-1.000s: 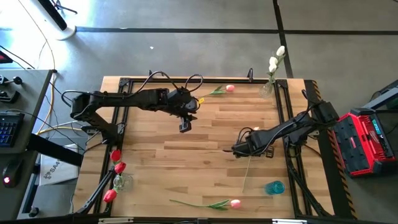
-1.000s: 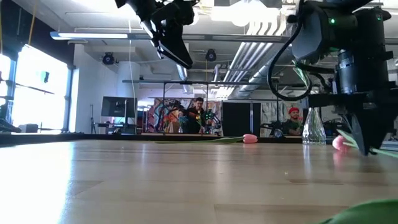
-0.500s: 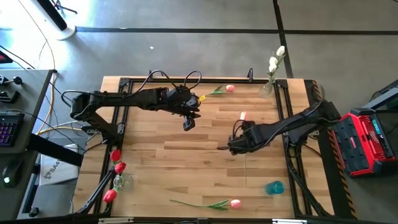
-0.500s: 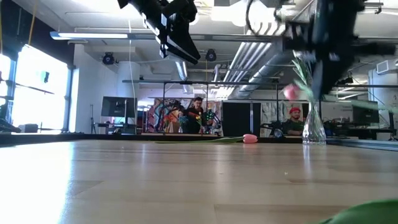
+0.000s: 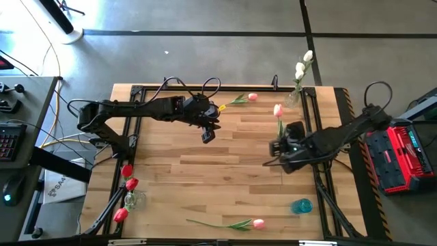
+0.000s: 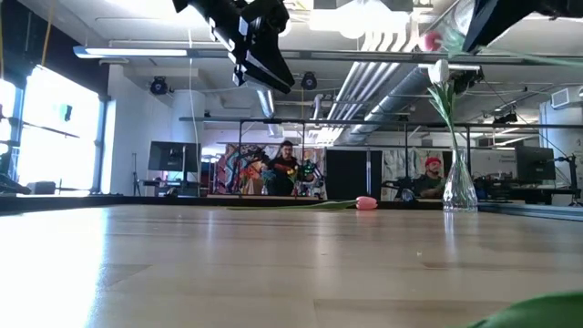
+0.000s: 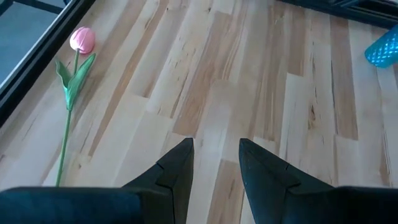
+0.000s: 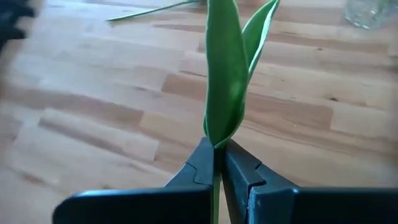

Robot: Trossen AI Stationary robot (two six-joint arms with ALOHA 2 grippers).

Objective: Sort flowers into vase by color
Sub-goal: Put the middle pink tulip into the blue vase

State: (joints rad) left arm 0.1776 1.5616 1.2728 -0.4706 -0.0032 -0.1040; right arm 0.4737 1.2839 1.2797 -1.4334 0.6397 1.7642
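Hidden or unclear: the right gripper [image 5: 279, 146] is blurred and cut off at the low view's upper edge, beside the held bud. The bud is cut off in the right wrist view, where only leaves are rising from the fingertips [image 8: 205, 163].
Right gripper: reaching in from the right table edge, fingers pressed together, pinching the stem of a pink tulip [image 5: 278, 111] lifted above the boards.
Held tulip: its bud is pointing away from the gripper toward the clear vase [image 5: 293, 98], just short of it.
Left gripper [image 5: 207, 135]: hanging above the table on an outstretched arm, fingers [image 7: 177, 168] spread, holding nothing.
Pink tulips, counted: three, namely the held one, one [image 7: 73, 74] lying just beyond the left gripper, and one [image 5: 232, 223] lying well in front of the right gripper.
White tulips [image 5: 302, 65]: three, standing in the clear vase.
Red tulips [image 5: 125, 188]: three, at a vase [image 5: 134, 199] well apart from both grippers.
Blue cup [image 5: 301, 205]: one, in front of the right gripper.
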